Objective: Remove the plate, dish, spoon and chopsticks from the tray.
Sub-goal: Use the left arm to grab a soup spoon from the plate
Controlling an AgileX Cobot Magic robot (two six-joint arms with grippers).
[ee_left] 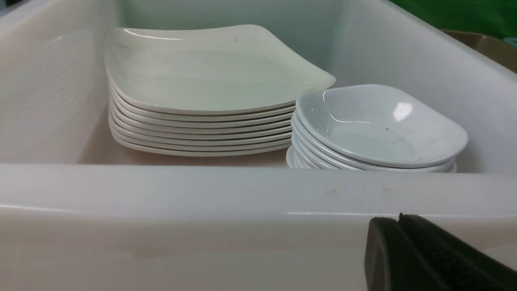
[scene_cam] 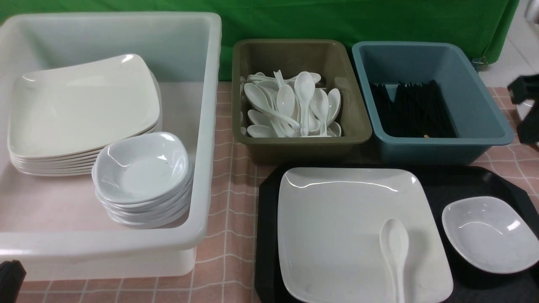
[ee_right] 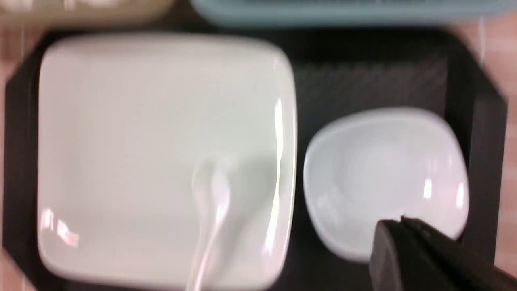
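Sitting below the right claw [ee_right: 398, 222], which is shut & empty: black tray [ee_right: 476, 121] w/ cut corners, glossy white square plate [ee_right: 141, 121], small bluish dish [ee_right: 375, 169] nearest the tips, white spoon [ee_right: 210, 202] lying on the plate. Meanwhile the left claw [ee_left: 398, 220] is shut, empty, just outside the white tub [ee_left: 242, 194].

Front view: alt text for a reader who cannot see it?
A black tray holds a large white plate with a spoon on it and a small dish beside it. Behind are an olive bin of spoons and a blue bin of chopsticks; a white tub at left holds stacked crockery.
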